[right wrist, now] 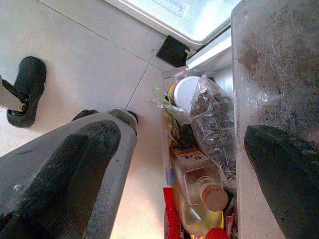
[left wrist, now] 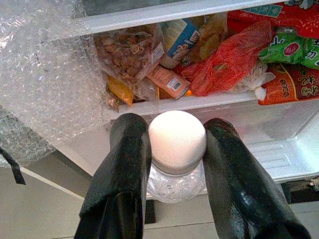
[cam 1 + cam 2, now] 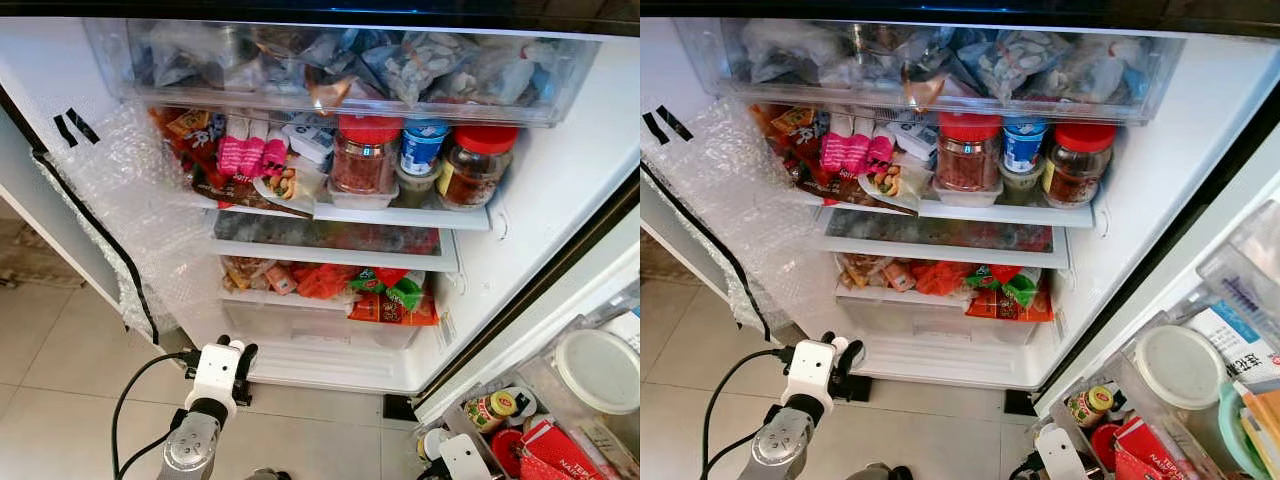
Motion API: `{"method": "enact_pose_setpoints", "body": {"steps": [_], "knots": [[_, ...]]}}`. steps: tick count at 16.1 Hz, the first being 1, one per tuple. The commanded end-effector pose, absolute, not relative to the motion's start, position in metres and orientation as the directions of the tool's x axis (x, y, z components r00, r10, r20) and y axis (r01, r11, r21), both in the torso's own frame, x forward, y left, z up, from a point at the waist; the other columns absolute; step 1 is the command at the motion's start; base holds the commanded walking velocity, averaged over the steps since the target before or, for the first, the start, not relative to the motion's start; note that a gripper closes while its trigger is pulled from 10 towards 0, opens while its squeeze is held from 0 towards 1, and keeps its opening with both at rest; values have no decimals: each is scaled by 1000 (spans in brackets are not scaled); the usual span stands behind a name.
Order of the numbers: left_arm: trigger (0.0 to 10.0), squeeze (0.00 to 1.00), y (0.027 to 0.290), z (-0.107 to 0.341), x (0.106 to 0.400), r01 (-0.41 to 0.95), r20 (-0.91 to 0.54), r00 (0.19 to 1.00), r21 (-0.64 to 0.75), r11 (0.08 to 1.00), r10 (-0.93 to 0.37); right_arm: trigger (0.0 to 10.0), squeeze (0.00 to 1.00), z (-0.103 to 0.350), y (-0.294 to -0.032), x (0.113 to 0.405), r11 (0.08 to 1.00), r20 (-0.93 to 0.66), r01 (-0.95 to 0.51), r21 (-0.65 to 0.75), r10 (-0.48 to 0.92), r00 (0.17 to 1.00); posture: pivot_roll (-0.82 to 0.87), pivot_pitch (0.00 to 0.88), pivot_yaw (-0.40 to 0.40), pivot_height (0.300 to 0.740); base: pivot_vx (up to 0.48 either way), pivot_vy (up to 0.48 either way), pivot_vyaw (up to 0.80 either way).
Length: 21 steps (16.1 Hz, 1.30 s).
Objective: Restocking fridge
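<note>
Low in the frame's lower left, our left gripper [image 2: 172, 149] has its fingers [image 2: 122, 169] clamped on a white-capped bottle [image 2: 177, 137], cap pointing at the fridge's lower drawer [image 3: 320, 320] directly ahead and above. Our right gripper's [image 1: 184, 164] fingers are spread, empty.

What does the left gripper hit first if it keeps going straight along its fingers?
Probably the white front edge of the lower shelf, just beyond the white-capped bottle held by the left gripper; packets sit behind it. Depth is unclear.
</note>
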State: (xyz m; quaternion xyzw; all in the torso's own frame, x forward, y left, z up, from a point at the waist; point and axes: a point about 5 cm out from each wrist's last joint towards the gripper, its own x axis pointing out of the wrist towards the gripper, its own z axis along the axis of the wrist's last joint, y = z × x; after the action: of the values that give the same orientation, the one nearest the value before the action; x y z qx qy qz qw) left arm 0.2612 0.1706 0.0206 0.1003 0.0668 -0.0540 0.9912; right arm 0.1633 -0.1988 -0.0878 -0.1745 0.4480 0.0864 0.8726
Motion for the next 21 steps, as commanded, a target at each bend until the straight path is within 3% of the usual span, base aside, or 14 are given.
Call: {"method": "enact_pose_setpoints", "body": {"steps": [1, 6, 21], "knots": [[10000, 0, 169, 20, 261, 125, -151, 984, 195, 973, -96, 10000, 0, -102, -202, 130, 919, -886, -336, -207, -30, 462, -22, 177, 1, 683, 0, 0, 0], [10000, 0, 170, 21, 262, 126, -154, 984, 202, 971, -95, 10000, 0, -102, -202, 130, 916, -889, -339, -217, -42, 457, -20, 176, 2, 643, 0, 0, 0], [10000, 0, 158, 33, 272, 171, -128, 981, 181, 969, -149, 10000, 0, -101, -200, 130, 934, -870, -299, -196, -25, 492, -19, 177, 3, 643, 0, 0, 0]]}}
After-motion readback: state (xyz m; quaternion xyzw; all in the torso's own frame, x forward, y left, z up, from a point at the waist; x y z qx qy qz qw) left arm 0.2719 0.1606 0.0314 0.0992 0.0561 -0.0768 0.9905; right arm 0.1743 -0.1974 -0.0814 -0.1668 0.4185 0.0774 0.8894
